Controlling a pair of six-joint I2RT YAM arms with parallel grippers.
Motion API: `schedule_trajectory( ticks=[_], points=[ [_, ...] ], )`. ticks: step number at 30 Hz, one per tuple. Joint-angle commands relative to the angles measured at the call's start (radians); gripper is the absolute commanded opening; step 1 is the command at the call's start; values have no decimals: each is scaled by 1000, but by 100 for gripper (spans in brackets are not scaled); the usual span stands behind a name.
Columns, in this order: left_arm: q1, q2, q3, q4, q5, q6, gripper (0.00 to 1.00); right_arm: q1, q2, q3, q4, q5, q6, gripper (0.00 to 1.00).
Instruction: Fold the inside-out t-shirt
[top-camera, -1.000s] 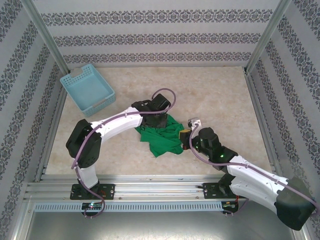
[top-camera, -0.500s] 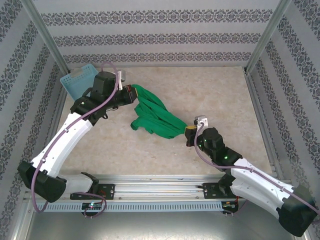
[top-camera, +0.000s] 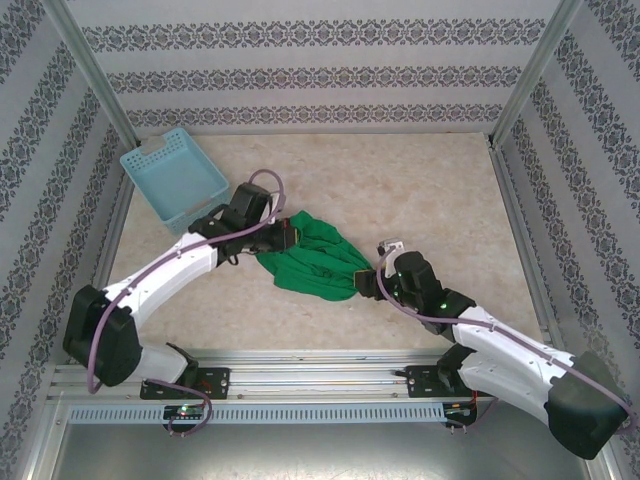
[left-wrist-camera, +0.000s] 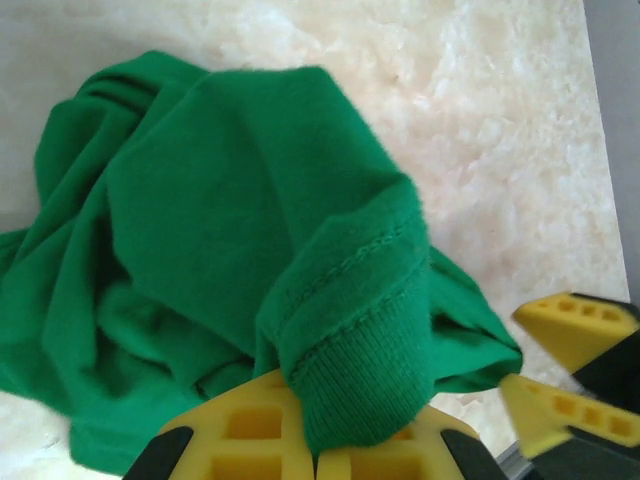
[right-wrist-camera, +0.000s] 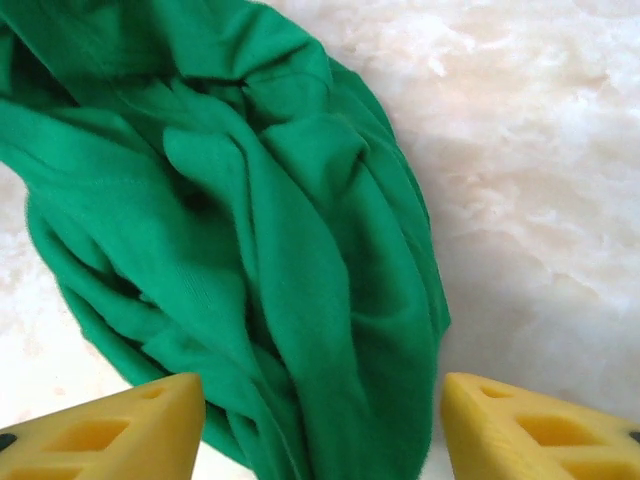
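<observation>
Two pincers are at the t-shirt (top-camera: 318, 258), which lies bunched in a crumpled heap on the worktop (top-camera: 440, 190), near its middle and between the two arms.

Left pincer (top-camera: 290, 232): we find it at the far-left end of the heap, clamped on the cloth. In the left wrist view a ribbed, stitched edge of the t-shirt folds down over the yellow fingers (left-wrist-camera: 245, 435) and is pinched between them, with no gap visible. We cannot tell whether that edge is a collar, a cuff or a hem. From the grip the rest of the cloth spreads away in loose folds onto the marbled surface.

Right pincer (top-camera: 368, 283): we find it at the near-right end of the heap, its jaws standing wide. In the right wrist view one yellow finger (right-wrist-camera: 110, 430) sits at either side of the frame, and the green folds run down between them. Neither finger presses the cloth, so nothing is held here. The left wrist view confirms this, showing the same two fingertips parted just beside the t-shirt's edge.

A light blue basket (top-camera: 175, 180) stands at the far-left corner of the worktop, well apart from the t-shirt.
</observation>
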Motion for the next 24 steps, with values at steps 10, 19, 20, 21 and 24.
schedule_trajectory(
  ticks=[10, 19, 20, 21, 24],
  points=[
    [-1, -241, -307, 294, 103, -39, 0, 31, 443, 436, -189, -63, -39, 68],
    [-1, -241, -306, 286, 88, -25, 0, 79, 644, 583, -260, 5, -73, 61],
    [-1, -242, -303, 286, 88, -23, 0, 81, 663, 596, -266, 13, -81, 58],
    [0, -242, -301, 286, 89, -21, 0, 83, 677, 607, -275, 19, -87, 55],
    [-1, -246, -300, 293, 94, -17, 0, 82, 708, 642, -297, 56, -100, 39]
  ],
)
